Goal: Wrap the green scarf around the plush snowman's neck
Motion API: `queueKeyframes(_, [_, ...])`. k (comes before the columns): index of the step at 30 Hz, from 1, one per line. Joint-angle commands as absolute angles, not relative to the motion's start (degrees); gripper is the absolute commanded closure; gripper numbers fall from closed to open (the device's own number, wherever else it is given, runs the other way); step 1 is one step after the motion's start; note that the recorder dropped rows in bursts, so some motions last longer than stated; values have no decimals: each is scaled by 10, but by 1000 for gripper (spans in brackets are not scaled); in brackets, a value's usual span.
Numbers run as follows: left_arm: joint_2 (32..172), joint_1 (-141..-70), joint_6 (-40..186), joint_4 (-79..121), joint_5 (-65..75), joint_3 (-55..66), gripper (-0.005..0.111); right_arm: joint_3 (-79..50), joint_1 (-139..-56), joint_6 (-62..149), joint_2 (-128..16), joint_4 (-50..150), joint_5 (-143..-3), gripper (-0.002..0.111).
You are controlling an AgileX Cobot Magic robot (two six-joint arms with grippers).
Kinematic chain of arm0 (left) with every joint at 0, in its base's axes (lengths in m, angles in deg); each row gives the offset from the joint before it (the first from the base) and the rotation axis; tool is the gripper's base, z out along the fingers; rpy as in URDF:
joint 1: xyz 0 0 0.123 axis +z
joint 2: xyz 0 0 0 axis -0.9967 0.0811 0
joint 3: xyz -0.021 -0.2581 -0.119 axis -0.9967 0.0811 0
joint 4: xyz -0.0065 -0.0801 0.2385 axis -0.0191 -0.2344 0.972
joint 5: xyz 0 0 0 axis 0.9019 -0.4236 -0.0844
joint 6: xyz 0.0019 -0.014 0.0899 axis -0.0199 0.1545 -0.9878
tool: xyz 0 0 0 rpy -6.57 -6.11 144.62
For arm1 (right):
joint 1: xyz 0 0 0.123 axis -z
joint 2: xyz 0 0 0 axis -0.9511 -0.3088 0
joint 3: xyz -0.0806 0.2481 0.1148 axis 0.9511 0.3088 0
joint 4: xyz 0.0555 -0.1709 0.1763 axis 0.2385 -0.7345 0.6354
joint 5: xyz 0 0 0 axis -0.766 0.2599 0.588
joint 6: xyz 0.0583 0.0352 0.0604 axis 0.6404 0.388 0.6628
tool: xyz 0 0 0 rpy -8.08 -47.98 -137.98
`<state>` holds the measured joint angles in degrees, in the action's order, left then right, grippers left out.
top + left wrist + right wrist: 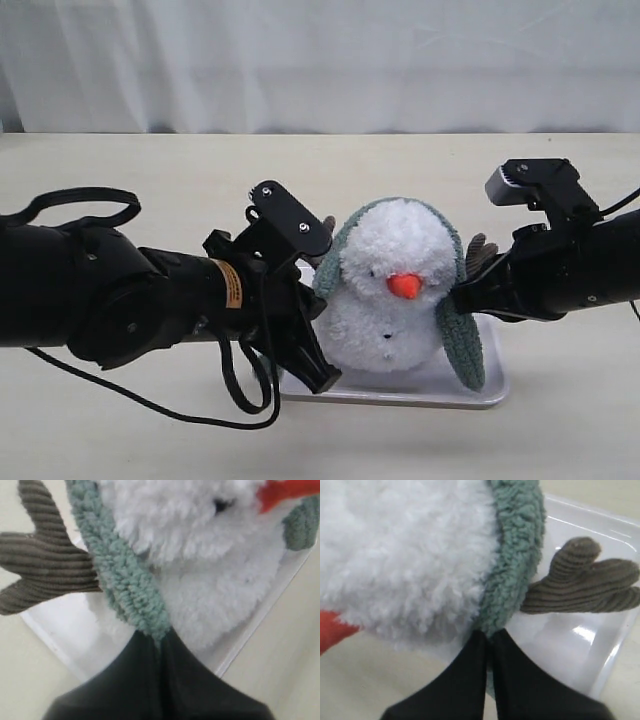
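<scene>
A shallow white tray sits at the lower centre of the frame on a pale beige table, with a white curtain across the top.

Green scarf draped over upright plush snowman.

From outside I cannot see the back of the green scarf; the plush snowman hides it. My left gripper covers most of one brown arm and a corner of the tray. In both wrist views the head runs off the edge, and the dark fingers look blurry
</scene>
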<state>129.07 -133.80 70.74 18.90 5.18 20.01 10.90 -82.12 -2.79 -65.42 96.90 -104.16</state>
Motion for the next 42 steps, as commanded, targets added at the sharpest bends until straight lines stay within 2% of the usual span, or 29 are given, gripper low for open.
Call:
queueKeyframes(1, [1269, -1337, 730, 167, 36, 201, 107, 106, -822, -29, -652, 968, -1031, 104])
queueKeyframes(8, [1269, -1337, 740, 148, -18, 201, 107, 106, -822, 1, -652, 965, -1056, 104])
queueKeyframes(13, [1269, -1337, 740, 126, -12, 201, 107, 111, -822, 86, -653, 885, -1064, 104])
queueKeyframes(23, [1269, -1337, 740, 123, -14, 201, 107, 125, -822, 32, -694, 944, -1060, 104])
queueKeyframes(30, [1270, -1350, 736, 123, -72, 201, 107, 118, -822, -8, -692, 973, -1069, 104])
queueKeyframes(42, [1327, -1354, 721, 126, -38, 201, 107, 118, -822, -30, -692, 988, -1085, 104])
